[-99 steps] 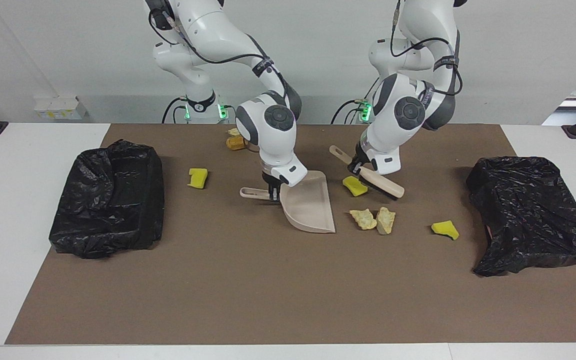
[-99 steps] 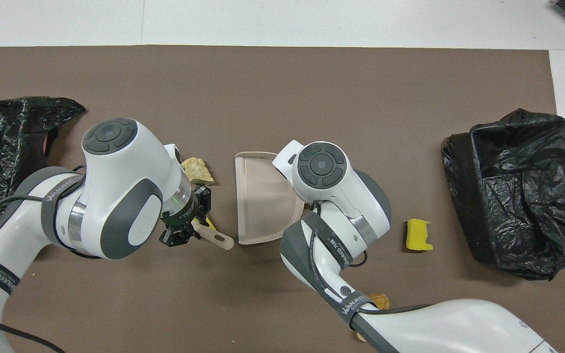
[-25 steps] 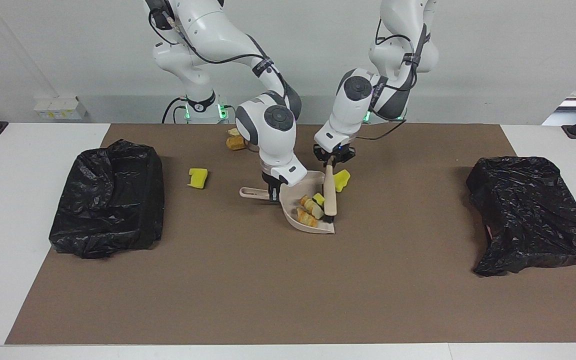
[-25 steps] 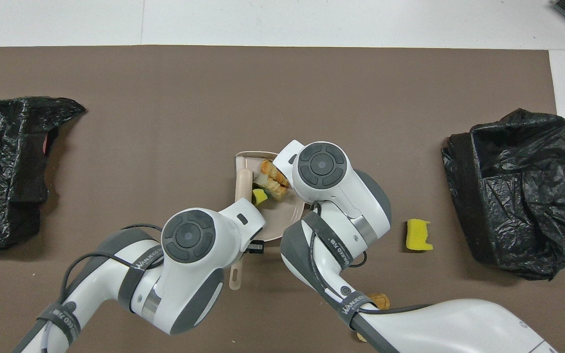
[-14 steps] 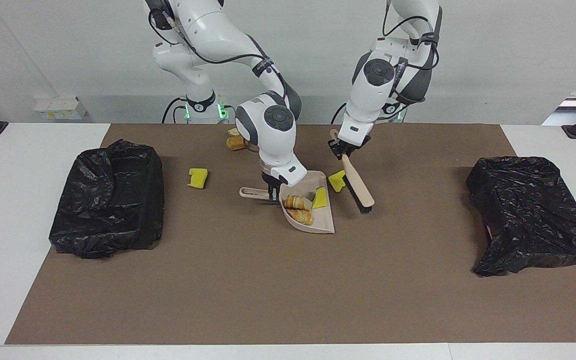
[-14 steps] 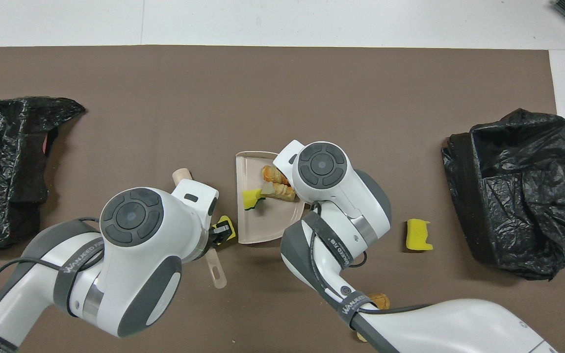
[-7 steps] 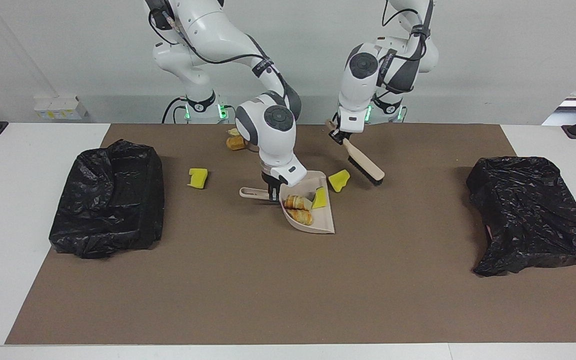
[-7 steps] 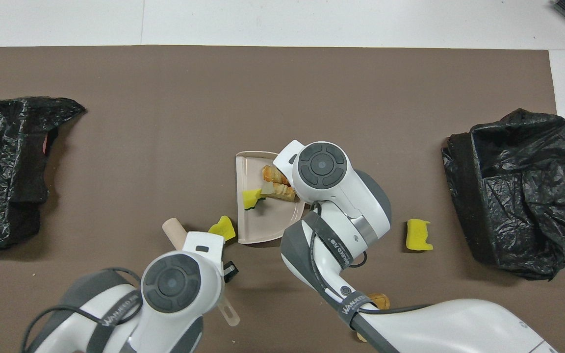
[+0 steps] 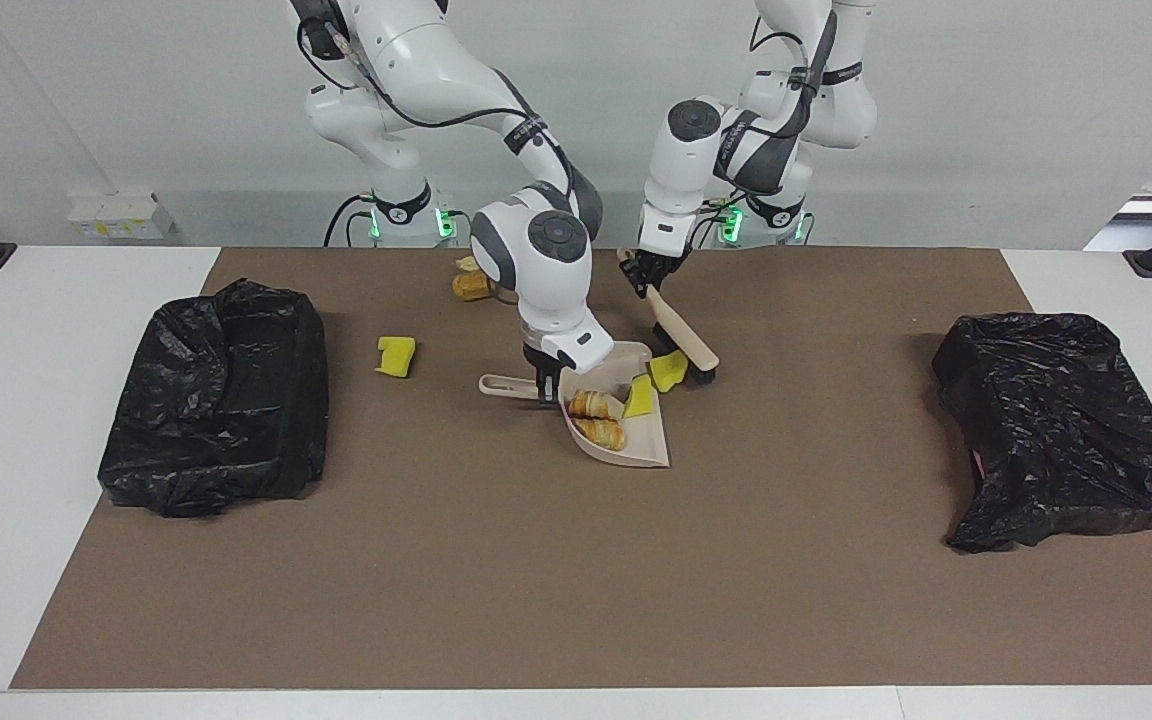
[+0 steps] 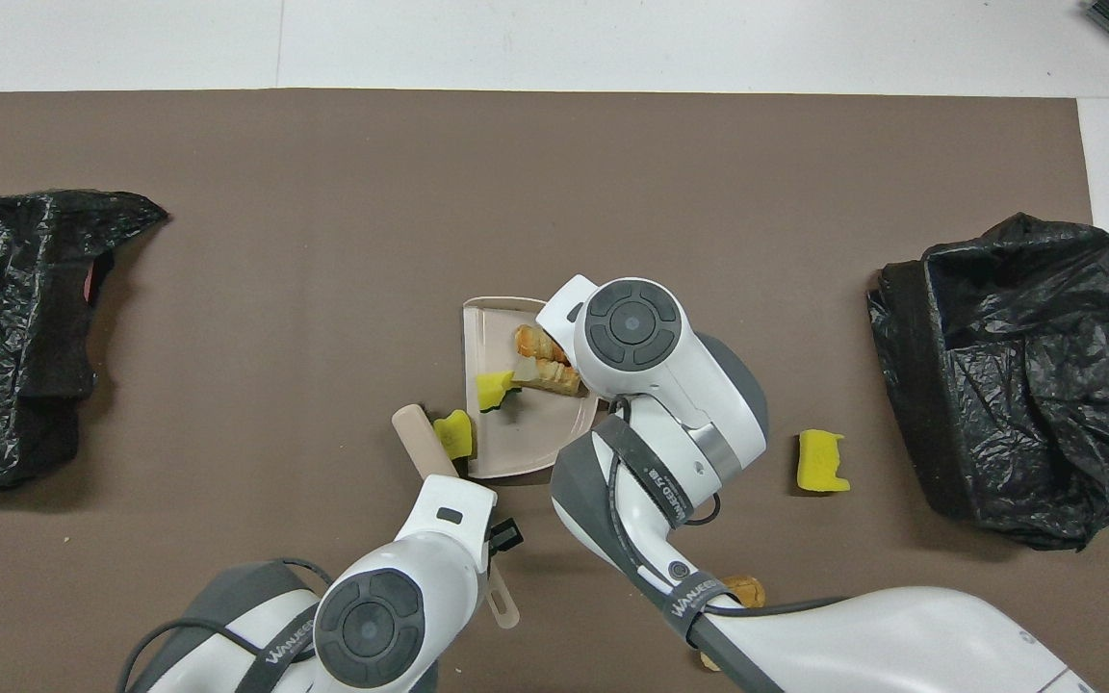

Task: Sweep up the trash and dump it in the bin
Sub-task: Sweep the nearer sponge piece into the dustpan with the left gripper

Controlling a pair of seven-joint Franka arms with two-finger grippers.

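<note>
Brown mat [image 9: 496, 560]: left jaws clamp brush [image 9: 681, 340] beside yellow sponge [image 9: 668, 370]; right jaws clamp dustpan [image 9: 636, 445].

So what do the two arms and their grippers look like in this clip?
Both arms have glossy white shells with dark grey joint sections and round grey caps at the wrists. Black cables run along the outside, held by dark straps with white lettering. Green lights glow at the bases. The left gripper and right gripper are small, black and two-fingered.
</note>
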